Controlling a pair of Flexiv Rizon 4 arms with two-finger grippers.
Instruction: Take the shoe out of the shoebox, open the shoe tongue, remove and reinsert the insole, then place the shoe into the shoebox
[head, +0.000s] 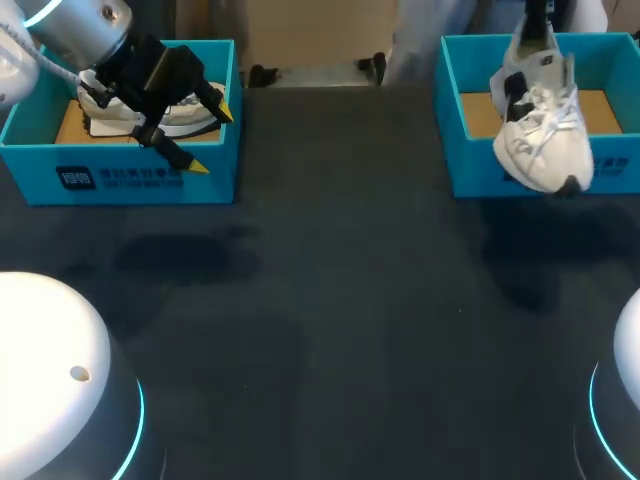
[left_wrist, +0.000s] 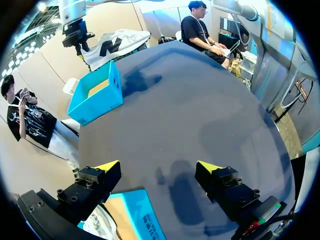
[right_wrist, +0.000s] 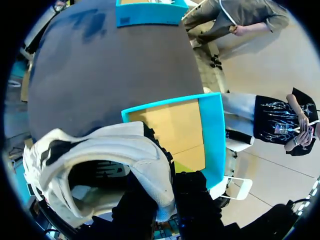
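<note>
A white shoe with black patches hangs toe-down over the front wall of the right blue shoebox. My right gripper is shut on its heel collar. In the right wrist view the shoe fills the space under the gripper, with the box's cardboard floor behind it. My left gripper hovers open over the left blue shoebox, which holds a second white shoe. In the left wrist view the open fingers straddle that box's corner. The held shoe shows far ahead.
The dark table top spreads between and in front of the two boxes. Both boxes stand at the far edge, one at each side. The arms' white bases sit at the near corners.
</note>
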